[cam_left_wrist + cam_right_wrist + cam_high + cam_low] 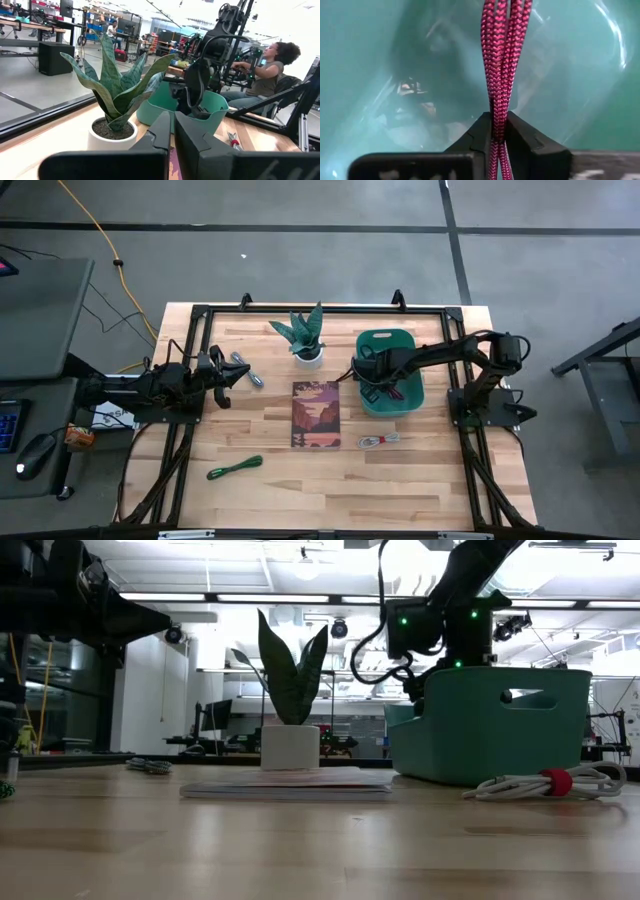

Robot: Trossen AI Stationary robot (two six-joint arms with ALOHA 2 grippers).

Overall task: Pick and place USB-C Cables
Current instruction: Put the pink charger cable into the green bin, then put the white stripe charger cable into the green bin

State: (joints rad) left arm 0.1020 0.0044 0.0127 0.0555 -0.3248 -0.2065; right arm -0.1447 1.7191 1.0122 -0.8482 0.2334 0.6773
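Observation:
A magenta braided cable (502, 55) is in my right gripper (498, 131), which is shut on it inside the teal bin (405, 345). In the low view this gripper (418, 680) dips behind the bin's wall (490, 730). A white cable with a red tie (378, 441) lies on the table near the bin's near side. A green cable (235, 468) lies toward the near left. A grey cable (246, 371) lies just beyond my left gripper (226, 372). That gripper (172, 134) is shut and holds nothing. My right gripper pinches a bundle of several magenta strands (499, 117) between its two fingers. The strands run lengthwise out past the fingertips (520, 132) toward the bin's floor (360, 60). The arm reaches over the bin from the table's right. Whether the cable's far end rests on the floor is hidden.
A potted snake plant (306, 338) stands left of the bin at the far side. A flat picture book (316, 413) lies in the table's middle. A person (267, 70) sits in the room beyond the table. Bare wood lies along the near edge.

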